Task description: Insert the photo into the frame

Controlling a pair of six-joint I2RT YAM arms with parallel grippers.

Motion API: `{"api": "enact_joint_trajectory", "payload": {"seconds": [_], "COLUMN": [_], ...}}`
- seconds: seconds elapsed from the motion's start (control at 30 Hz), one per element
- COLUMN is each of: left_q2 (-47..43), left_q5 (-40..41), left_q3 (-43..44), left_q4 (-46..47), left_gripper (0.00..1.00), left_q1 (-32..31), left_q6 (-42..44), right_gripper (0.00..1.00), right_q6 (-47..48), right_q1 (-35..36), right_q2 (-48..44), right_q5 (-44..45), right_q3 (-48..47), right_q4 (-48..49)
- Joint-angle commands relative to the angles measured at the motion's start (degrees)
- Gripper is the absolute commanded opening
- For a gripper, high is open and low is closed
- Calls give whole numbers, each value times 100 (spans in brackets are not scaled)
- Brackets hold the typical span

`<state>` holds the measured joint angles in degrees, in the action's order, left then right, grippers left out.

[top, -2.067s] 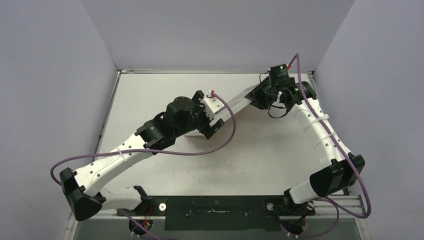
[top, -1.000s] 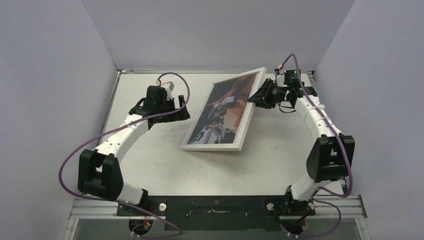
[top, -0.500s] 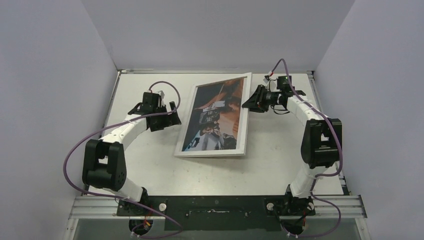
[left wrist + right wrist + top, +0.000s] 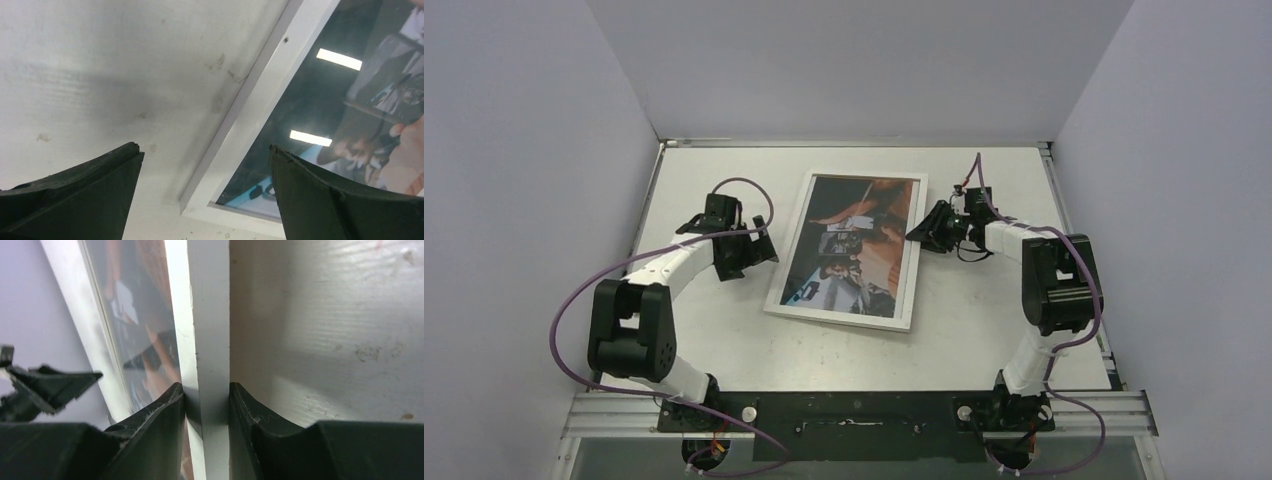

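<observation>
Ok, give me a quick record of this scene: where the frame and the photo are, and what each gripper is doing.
frame: on the table, between the two arms
photo: inside the frame, behind the pane, picture side up
right gripper: shut on the frame's right rim, towards its far end
left gripper: open, beside the frame's left edge, holding nothing
frame fully flat: cannot tell
task state: photo looks already in the frame
</observation>
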<state>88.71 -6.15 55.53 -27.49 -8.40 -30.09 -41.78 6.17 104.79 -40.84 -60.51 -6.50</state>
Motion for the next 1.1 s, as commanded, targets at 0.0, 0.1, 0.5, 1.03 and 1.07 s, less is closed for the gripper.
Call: {"api": "enact_joint_trajectory", "payload": {"seconds": [0.0, 0.1, 0.5, 1.03, 1.07], "left_q2": [-447, -573, -1134, -284, -130], "left_q5": [125, 170, 313, -886, -895], "left_q3": [-336, -564, -1085, -1170, -1099], "left_q4": [-418, -386, -486, 1494, 1594], "left_gripper": [97, 97, 96, 63, 59], "left_q1": [54, 83, 147, 221, 232], "left_q6": [-597, -896, -1276, -2019, -2008], "right_gripper": [12, 12, 17, 17, 17], "right_q6": [-1250, -1611, -1235, -2482, -2495], "right_q1": [164, 336, 1069, 1358, 1417], "right_q2": [-722, -885, -938, -1558, -1540], "right_q5": [1537, 2267, 2764, 3124, 3154], "right_q3": [511, 736, 949, 1647, 1643], "right_q4": [1388, 1322, 233, -40, -48]}}
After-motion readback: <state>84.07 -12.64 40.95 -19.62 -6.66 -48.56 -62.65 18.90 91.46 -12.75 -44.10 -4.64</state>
